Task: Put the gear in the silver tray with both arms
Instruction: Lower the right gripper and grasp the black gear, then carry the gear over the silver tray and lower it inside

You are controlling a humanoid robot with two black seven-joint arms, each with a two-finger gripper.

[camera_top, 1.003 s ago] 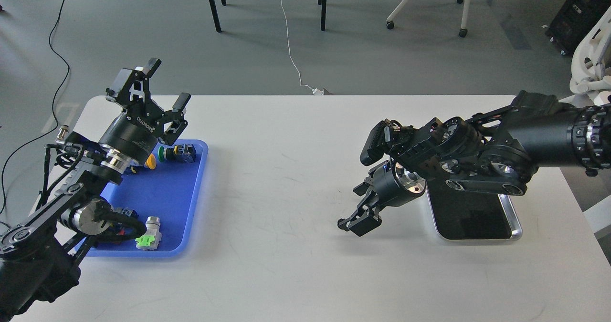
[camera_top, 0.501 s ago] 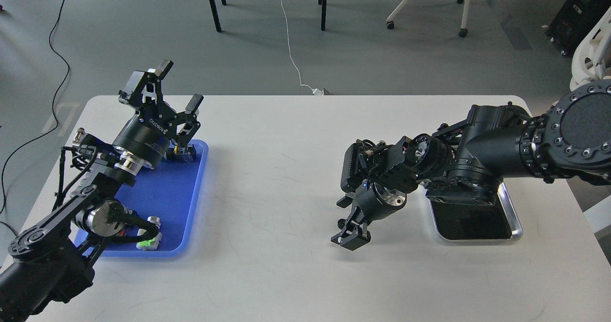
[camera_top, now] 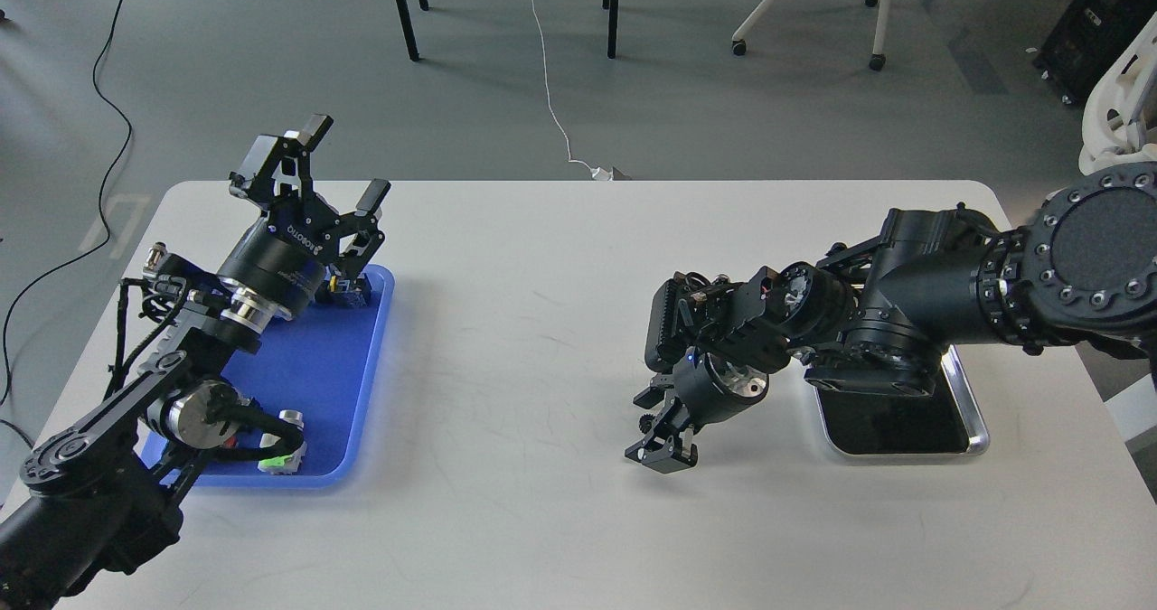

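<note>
From the head view: left black two-finger gripper [camera_top: 336, 165] raised above blue plastic tray [camera_top: 371, 357], fingers spread wide. Right black two-finger gripper [camera_top: 663, 443] low over white table [camera_top: 524, 321]; fingers partly closed. Shiny rectangular silver tray [camera_top: 974, 416] at right, partly under right arm.

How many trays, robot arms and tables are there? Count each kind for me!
Trays: 2, the blue tray and the silver tray
Robot arms: 2, ending in the left gripper and the right gripper
Tables: 1, the white table
Total: 5

blue tray [camera_top: 348, 393], silver tray [camera_top: 974, 411], white table [camera_top: 542, 321]
</note>
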